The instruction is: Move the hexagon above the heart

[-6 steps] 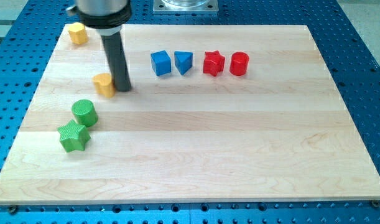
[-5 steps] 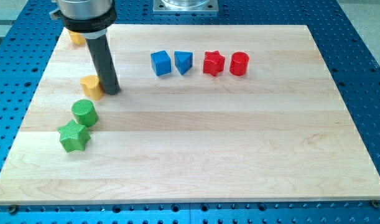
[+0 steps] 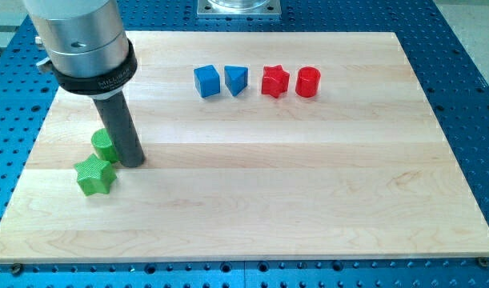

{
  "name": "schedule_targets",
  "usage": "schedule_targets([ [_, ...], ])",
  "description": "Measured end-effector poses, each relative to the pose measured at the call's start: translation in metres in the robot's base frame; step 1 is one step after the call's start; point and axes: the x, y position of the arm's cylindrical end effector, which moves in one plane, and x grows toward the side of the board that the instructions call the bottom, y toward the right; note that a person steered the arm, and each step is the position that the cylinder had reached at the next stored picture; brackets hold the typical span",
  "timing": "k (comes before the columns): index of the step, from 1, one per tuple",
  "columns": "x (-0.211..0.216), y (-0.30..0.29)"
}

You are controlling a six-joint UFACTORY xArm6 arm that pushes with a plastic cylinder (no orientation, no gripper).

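On the wooden board (image 3: 308, 184), toward its left side, my tip (image 3: 133, 162) rests on the surface just right of a green cylinder (image 3: 103, 144), which the dark rod partly covers, and just up and right of a green star (image 3: 94, 175) that lies nearer the view's bottom. The rod rises from there into the wide silver arm housing (image 3: 78, 36), which fills the view's top-left corner and hides the board behind it. Neither the hexagon nor the heart named in the task shows anywhere; whether they sit behind the housing or the rod cannot be told, so the hexagon's place, its facing and its long axis cannot be made out. The arm ends in a plain rod with no jaws, so nothing is spread, pressed together or pinched. Farther back, well apart from my tip, four blocks stand in a row across the far middle of the board: a blue cube (image 3: 206, 81), a blue triangular block (image 3: 236, 78) just beside it on the right, then a red star (image 3: 274, 81), and a red cylinder (image 3: 307, 82) at the right end. Around the board runs a blue perforated table (image 3: 468, 72).
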Motion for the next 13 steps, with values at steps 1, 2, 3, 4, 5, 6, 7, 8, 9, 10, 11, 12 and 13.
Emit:
schedule_targets([
  [1, -0.014, -0.001],
  [2, -0.042, 0.002],
  [3, -0.097, 0.004],
  [4, -0.157, 0.013],
  [5, -0.233, 0.033],
  [6, -0.293, 0.025],
  [7, -0.293, -0.020],
  [8, -0.293, -0.090],
  [9, -0.293, -0.104],
  [10, -0.283, -0.090],
  [11, -0.266, -0.099],
  [12, -0.266, -0.119],
  [13, -0.257, -0.125],
])
